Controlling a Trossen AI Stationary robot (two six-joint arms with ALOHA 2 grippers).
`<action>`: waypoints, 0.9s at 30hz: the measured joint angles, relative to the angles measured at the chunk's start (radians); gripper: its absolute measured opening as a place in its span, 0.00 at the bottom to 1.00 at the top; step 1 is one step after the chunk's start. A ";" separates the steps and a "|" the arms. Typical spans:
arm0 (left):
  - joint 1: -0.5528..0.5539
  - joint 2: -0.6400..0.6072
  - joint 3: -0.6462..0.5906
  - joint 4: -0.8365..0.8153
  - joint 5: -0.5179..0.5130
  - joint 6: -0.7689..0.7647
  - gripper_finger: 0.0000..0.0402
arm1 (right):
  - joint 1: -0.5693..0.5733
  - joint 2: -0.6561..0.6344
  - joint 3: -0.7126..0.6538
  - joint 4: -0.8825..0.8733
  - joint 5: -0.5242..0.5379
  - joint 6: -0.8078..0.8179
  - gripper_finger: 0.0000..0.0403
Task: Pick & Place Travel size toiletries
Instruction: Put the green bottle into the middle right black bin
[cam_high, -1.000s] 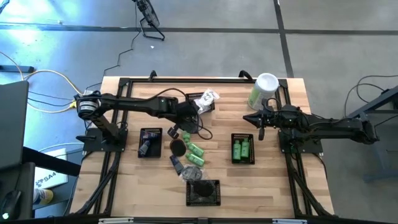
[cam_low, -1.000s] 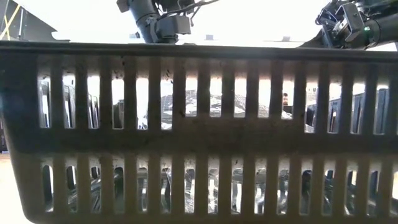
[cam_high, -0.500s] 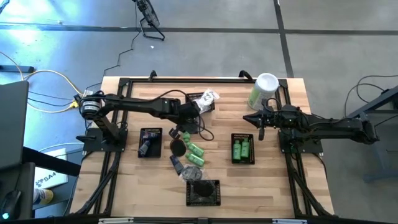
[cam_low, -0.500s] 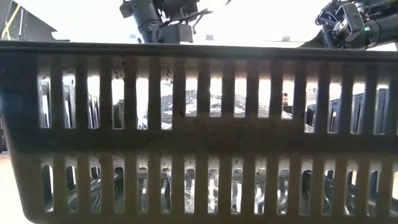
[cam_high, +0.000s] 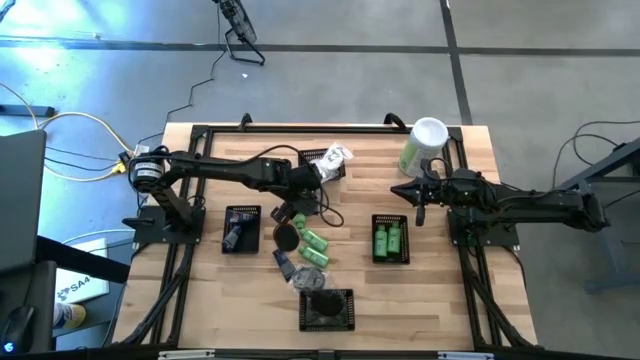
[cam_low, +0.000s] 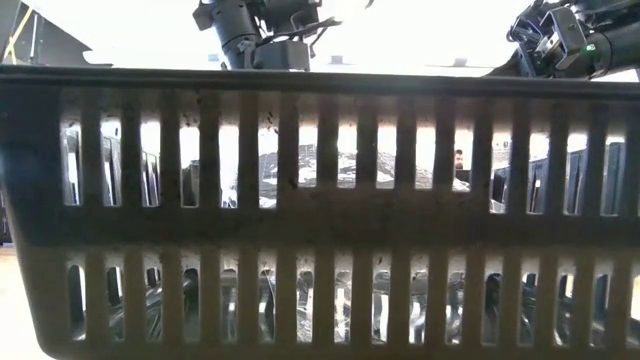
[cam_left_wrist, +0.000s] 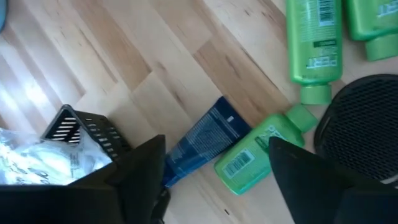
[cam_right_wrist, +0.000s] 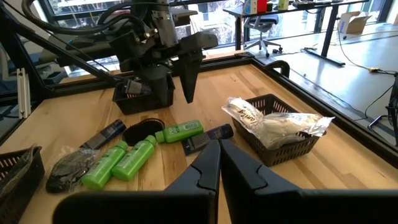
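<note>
Left gripper (cam_left_wrist: 214, 165) hangs above the loose pile in the middle of the table, jaws spread wide and holding nothing; I read that as lined up for a pick, since its fingers frame a dark blue tube (cam_left_wrist: 200, 148) and a green bottle (cam_left_wrist: 260, 152) lying side by side on the wood. From the right wrist view I see its fingers (cam_right_wrist: 189, 71) pointing straight down over the same spot, clear of the items. Just beside that pair lie two more green bottles (cam_left_wrist: 314, 43), and a round dark mesh piece (cam_left_wrist: 360, 121) sits against them. One basket (cam_right_wrist: 273, 146) holds the white crinkly packets (cam_right_wrist: 273, 124), so I take it each kind has its own bin: green bottles are already sorted in a basket (cam_high: 390, 240) on the right side. What sits in the nearest basket (cam_high: 327, 310) I can't make out, as the low view only shows its slats. Right gripper (cam_right_wrist: 219, 163) waits shut by the tall canister (cam_high: 422, 145), out of the way.
</note>
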 joint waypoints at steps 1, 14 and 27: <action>0.000 0.000 0.000 -0.004 0.005 0.000 0.72 | 0.000 0.000 0.000 0.000 0.000 0.000 0.01; 0.002 0.019 0.000 -0.085 0.022 0.031 0.77 | 0.000 0.000 0.000 -0.001 0.000 0.000 0.01; 0.006 0.181 0.000 -0.131 -0.012 0.192 0.77 | 0.000 0.000 0.001 -0.007 0.000 0.000 0.01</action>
